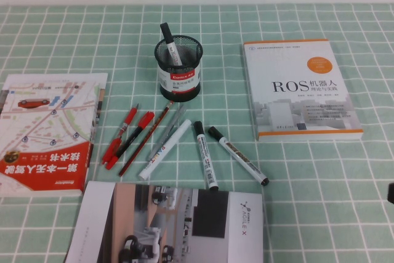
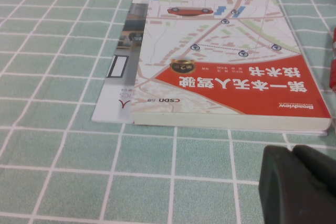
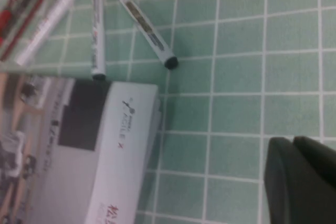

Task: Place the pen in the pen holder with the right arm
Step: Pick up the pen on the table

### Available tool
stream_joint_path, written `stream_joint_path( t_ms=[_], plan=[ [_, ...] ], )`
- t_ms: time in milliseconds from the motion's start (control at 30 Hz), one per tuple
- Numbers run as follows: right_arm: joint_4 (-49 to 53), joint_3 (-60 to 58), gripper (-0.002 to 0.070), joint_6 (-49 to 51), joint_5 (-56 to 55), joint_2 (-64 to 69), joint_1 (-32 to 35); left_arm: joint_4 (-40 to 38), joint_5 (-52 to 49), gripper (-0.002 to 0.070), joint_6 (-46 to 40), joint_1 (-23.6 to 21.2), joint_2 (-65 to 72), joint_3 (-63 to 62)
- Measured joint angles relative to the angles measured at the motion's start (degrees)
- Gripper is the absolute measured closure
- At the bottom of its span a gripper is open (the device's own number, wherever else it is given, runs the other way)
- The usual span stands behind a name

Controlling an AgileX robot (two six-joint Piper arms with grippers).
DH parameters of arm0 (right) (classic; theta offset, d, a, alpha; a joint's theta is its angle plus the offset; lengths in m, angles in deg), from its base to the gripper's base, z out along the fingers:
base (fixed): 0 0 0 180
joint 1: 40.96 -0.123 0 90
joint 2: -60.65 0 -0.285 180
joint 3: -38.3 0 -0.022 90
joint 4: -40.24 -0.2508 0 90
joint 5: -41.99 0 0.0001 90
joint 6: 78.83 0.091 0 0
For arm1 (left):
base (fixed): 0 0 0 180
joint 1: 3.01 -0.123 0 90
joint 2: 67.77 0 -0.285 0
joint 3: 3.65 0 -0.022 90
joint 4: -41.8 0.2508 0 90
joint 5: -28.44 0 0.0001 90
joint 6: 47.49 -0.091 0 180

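1. We find the pen [image 1: 237, 155], a thick marker with a black cap and a dark printed wrap, lying flat on the checked cloth [image 1: 320, 177] a little toward the near edge from the table's middle, slanted, its cap pointing to the far side.
2. We judge it light, stiff and smooth. It may roll or slip, so we would pinch it across the middle of the barrel, where the wrap sits.
3. Just beside it on the left lies a second marker [image 1: 206, 154] with a plainer white barrel. The caps are close together, and the gap widens toward the tails.
4. Further left lie a white marker [image 1: 165, 148], a grey pen [image 1: 167, 129] and red pens [image 1: 126, 137].
5. The pen holder [image 1: 178, 68], a black mesh cup, stands upright toward the far edge with one marker [image 1: 170, 43] already leaning inside. We judge there is room beside it.
6. A white book [image 1: 300, 87] lies to the right, a red book [image 1: 46, 130] at the left edge, a brochure [image 1: 175, 226] at the near edge.
7. The right gripper [image 3: 302, 179] hovers over bare cloth near the right edge. Its fingers are closed.
8. The left gripper [image 2: 296, 184] hangs beside the red book. Its fingers are closed too.
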Motion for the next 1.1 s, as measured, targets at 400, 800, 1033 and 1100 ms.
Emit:
stream_joint_path(
  t_ms=[400, 800, 1033, 1100],
  plan=[
    [6.3, 24.1, 0.0696, -3.6, 8.4, 29.8, -6.5, 0.0, 0.0, 0.0679, 0.0, 0.0, 0.0, 0.0],
    [16.7, 49.2, 0.068, -1.3, 16.9, 55.3, -20.6, 0.0, 0.0, 0.0679, 0.0, 0.0, 0.0, 0.0],
    [17.7, 58.0, 0.0454, -6.2, 18.8, 65.5, -21.2, 0.0, 0.0, 0.0679, 0.0, 0.0, 0.0, 0.0],
    [17.7, 59.4, 0.0406, -8.7, 19.0, 67.6, -21.3, 0.0, 0.0, 0.0679, 0.0, 0.0, 0.0, 0.0]
  ],
)
